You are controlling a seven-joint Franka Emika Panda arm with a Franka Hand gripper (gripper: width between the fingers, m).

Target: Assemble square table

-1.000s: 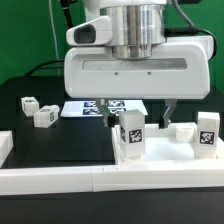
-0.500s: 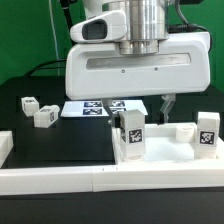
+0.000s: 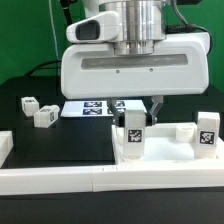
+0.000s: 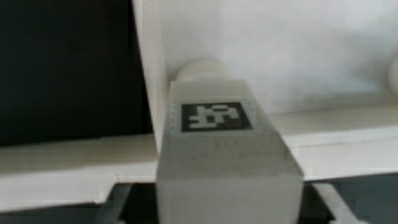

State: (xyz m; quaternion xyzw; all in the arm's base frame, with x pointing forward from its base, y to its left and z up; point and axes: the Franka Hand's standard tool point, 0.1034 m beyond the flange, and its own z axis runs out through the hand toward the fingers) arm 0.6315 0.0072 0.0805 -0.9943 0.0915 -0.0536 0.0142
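The square table's white panel [image 3: 165, 160] lies at the exterior view's right, with a raised rim. Two tagged white legs stand upright on it, one at its near corner [image 3: 132, 135] and one at the far right [image 3: 207, 131]. Two more tagged legs [image 3: 28, 103] [image 3: 44, 116] lie loose on the black table at the left. My gripper [image 3: 137, 106] hangs just above the near-corner leg. In the wrist view that leg [image 4: 217, 120] sits between my gripper's [image 4: 222, 205] fingers [image 4: 128, 200]. The jaws are closed on that leg and hold it.
The marker board [image 3: 92, 107] lies flat behind the gripper. A long white border bar [image 3: 50, 180] runs along the front, and another white piece [image 3: 4, 146] sits at the left edge. A small white stub [image 3: 183, 130] stands on the panel between the two legs.
My gripper has closed on the near-corner leg. That leg has turned a little; the other legs and panel have not moved.
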